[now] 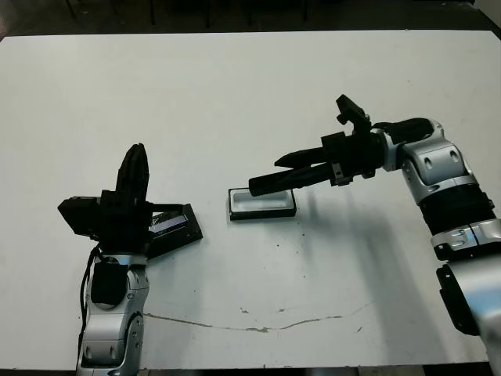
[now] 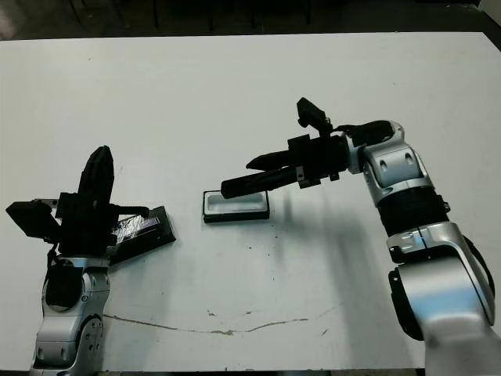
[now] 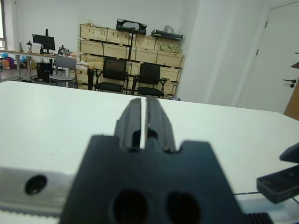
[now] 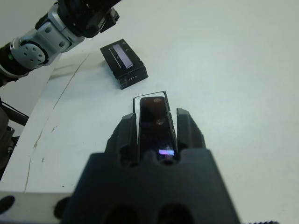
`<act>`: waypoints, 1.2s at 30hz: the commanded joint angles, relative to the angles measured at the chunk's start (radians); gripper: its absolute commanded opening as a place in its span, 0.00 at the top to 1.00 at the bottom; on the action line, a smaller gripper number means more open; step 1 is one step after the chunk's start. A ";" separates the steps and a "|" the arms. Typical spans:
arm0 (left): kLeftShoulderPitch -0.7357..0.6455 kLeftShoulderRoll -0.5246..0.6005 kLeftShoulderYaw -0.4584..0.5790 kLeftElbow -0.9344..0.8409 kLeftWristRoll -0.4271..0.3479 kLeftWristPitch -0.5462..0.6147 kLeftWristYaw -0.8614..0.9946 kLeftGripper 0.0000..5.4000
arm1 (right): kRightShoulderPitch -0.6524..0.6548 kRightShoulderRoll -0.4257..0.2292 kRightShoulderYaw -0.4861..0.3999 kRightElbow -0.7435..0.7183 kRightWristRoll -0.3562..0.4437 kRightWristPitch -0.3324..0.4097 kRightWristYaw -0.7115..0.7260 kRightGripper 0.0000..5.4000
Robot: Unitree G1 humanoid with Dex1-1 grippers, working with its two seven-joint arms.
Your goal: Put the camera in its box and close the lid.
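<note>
My right gripper (image 1: 268, 177) reaches left across the table, shut on the camera (image 4: 154, 128), a slim black slab held lengthwise between its fingers. The fingertips hang just above the box (image 1: 262, 204), a small black tray with white lining at the table's middle; the wrist view shows only a thin edge of the box (image 4: 149, 97) past the camera's end. The lid (image 1: 176, 227), black with a silvery stripe, lies flat to the left of the box. My left gripper (image 1: 138, 157) points upward next to the lid, shut and holding nothing.
The white table (image 1: 235, 94) is bare behind the box and to the right. A thin crack line (image 1: 250, 325) runs near the front edge. Beyond the table the left wrist view shows chairs (image 3: 114, 74) and stacked crates (image 3: 131, 44).
</note>
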 commanded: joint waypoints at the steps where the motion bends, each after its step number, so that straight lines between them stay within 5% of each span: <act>1: 0.016 0.004 0.001 0.006 0.004 0.011 0.007 1.00 | -0.015 0.010 0.012 0.021 -0.018 -0.007 0.016 0.86; 15: 0.019 0.003 -0.001 0.007 -0.002 0.009 0.010 1.00 | -0.005 0.018 0.036 0.008 -0.066 -0.019 0.005 0.86; 36: 0.027 0.005 -0.004 0.010 -0.005 -0.002 0.008 1.00 | 0.044 0.004 0.069 -0.132 -0.106 0.071 -0.090 0.86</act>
